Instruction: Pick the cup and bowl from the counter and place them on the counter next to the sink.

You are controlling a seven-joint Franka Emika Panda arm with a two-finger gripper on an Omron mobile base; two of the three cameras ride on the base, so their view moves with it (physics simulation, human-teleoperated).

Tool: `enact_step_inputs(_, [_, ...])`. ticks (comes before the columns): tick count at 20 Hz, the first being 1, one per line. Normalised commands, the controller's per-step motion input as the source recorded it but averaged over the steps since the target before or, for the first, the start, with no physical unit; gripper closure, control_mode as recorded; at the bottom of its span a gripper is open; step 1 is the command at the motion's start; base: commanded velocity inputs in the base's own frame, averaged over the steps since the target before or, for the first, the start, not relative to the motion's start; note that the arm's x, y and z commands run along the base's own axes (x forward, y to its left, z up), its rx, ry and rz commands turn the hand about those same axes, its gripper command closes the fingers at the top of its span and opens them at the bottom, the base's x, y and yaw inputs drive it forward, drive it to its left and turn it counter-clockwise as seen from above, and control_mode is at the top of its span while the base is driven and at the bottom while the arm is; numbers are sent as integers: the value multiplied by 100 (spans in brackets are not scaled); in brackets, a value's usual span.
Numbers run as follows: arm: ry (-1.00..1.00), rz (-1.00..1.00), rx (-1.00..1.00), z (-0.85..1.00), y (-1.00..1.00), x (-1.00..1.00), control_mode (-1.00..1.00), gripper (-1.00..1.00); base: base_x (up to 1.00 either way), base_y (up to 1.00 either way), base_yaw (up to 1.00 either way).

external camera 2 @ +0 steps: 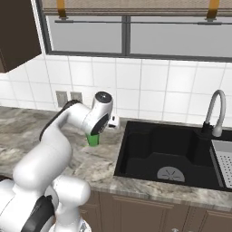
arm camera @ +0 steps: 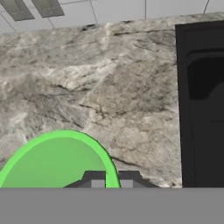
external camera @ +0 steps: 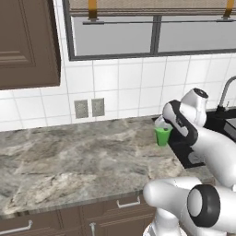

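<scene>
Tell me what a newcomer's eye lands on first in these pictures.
The bright green cup stands out first, held at its rim by the white arm's shut hand over the stone counter, just left of the sink. Next comes the black sink itself, with its slim chrome faucet curving in front of the white tiled wall.

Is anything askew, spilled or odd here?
Nothing stands out. The cup is upright, pinched at its rim by the end effector, over the counter beside the sink. No spill shows.
</scene>
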Motion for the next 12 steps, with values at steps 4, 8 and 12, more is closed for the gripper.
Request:
enact_step_inputs(4, [0, 0, 4, -24, -26, 0, -100, 100, 0, 0, 0])
enact_step_inputs(8, [0, 0, 2, -37, -11, 0, -100, 100, 0, 0, 0])
enact_step_inputs(12, [0, 0, 0, -41, -2, 0, -100, 100, 0, 0, 0])
